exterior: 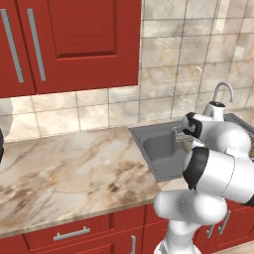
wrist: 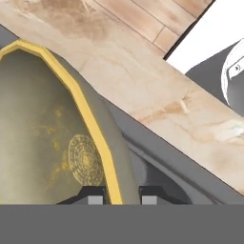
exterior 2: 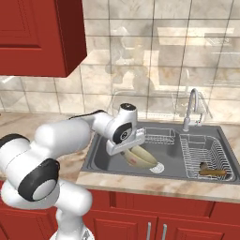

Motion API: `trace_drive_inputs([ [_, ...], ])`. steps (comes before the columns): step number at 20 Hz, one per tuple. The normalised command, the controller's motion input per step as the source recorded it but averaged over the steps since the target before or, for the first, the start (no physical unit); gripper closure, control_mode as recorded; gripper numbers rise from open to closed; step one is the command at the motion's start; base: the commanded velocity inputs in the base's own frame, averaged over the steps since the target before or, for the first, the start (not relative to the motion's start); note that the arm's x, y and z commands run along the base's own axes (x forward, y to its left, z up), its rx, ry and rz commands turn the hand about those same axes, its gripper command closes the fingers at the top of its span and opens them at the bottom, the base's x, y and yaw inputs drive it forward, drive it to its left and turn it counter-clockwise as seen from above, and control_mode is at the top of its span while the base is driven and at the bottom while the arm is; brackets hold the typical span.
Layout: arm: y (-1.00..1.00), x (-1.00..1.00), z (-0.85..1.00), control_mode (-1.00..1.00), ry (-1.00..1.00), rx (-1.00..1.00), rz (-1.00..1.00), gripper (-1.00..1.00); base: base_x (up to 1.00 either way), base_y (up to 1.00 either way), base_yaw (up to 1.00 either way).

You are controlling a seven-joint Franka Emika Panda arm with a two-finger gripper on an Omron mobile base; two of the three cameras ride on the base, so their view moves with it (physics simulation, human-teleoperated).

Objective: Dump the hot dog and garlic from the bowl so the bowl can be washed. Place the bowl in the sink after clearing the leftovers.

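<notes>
Gripper (wrist: 122, 196): closed on the bowl's rim, one finger inside the wall and one outside, as the hand view shows; in the right base view it hangs low inside the sink, near the left half of the basin.
Bowl (exterior 2: 139, 158): held tilted on edge inside the sink, its lower side close to the basin floor beside the round drain; whether it touches the floor I cannot tell. Its yellow rim (wrist: 90, 121) runs between the fingertips, and the inside looks olive with a circular pattern at the bottom.
Sink (exterior 2: 101, 157): dark grey basin set in the marble counter (exterior: 69, 168), chrome faucet (exterior 2: 193, 110) at its back edge.
Rack (exterior 2: 206, 157): wire rack in the right part of the sink, with a brownish, elongated item (exterior 2: 212, 172) lying in it.
Arm (exterior: 218, 163): in the left base view it covers much of the sink.
Cabinets (exterior: 69, 44): red, above the counter.
</notes>
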Motion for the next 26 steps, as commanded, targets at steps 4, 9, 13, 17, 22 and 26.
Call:
trace_drive_inputs([
  [4, -0.01, 0.28, -0.15, -1.0, 0.0, 0.0, -0.06, 1.0, 0.0, 0.0, 0.0],
  [9, 0.0, 0.36, -0.22, -1.0, 0.0, 0.0, -0.07, 1.0, 0.0, 0.0, 0.0],
  [13, 0.0, 0.2, -0.32, -1.0, 0.0, 0.0, -0.06, 1.0, 0.0, 0.0, 0.0],
  [17, 0.0, 0.28, -0.22, -1.0, 0.0, 0.0, -0.06, 1.0, 0.0, 0.0, 0.0],
  [22, -0.01, 0.17, -0.31, -1.0, 0.0, 0.0, -0.05, 1.0, 0.0, 0.0, 0.0],
  [26, -0.03, 0.12, -0.35, -1.0, 0.0, 0.0, -0.04, 1.0, 0.0, 0.0, 0.0],
])
